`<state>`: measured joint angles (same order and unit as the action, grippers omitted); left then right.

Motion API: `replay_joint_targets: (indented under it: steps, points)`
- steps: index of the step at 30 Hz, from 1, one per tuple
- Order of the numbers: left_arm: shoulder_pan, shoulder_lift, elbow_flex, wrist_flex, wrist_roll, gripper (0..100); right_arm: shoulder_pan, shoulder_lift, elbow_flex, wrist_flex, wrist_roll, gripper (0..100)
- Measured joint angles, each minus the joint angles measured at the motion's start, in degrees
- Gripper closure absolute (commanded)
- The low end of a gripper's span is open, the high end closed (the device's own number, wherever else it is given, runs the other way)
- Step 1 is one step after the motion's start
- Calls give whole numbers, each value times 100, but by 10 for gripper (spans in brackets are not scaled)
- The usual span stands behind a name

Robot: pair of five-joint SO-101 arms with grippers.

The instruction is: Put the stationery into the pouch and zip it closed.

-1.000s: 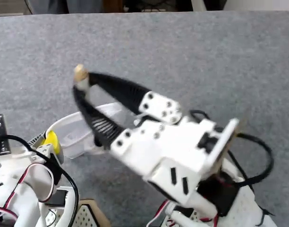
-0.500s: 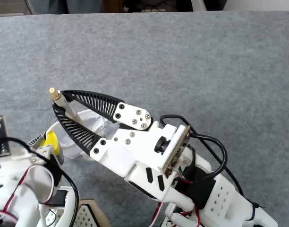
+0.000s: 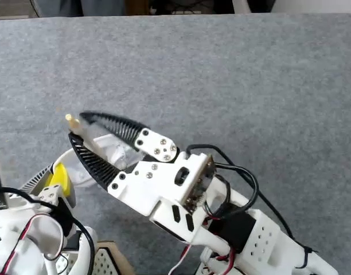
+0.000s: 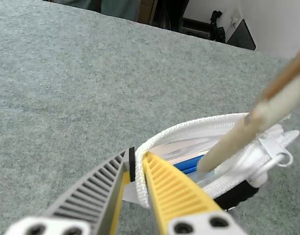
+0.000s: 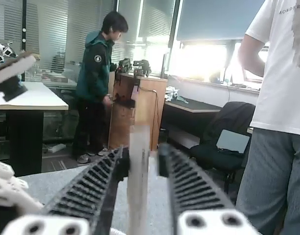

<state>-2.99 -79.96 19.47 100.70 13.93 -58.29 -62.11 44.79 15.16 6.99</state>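
- The right gripper is opening around a pencil. The pencil sticks out past the ends of its black fingers.
- In the left wrist view the pencil's other end points down into the open mouth of the pouch.
- The left gripper pinches the white edge of the pouch between its yellow finger and its grey finger. I think this is to hold the mouth open.
- The pouch hangs above the grey table, under the right gripper and close to the left arm. Some blue pens are inside it already.
- The pencil could bump the edge and slide off onto the table if it comes in too far to one side.
- If the right gripper lets go too soon, the pencil could tip out and roll away.
- If the left gripper slips off the edge, the mouth could flop shut.
- If the pencil ends up poking out, the zip pull may get stuck on it.
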Motion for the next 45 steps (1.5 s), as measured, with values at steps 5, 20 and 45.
replay_joint_targets:
  steps: [5, 20, 45]
  points:
    - [0, 0, 53, 0, -18, 973, 53, 0, 0, 281, 0, 662]
    - [-308, 0, 79, 0, -18, 973, 2664, -1011, 185, 2479, 0, 662]
    - [-466, 0, 114, -18, -18, 973, 3059, 1916, 1240, 2936, -800, 851]
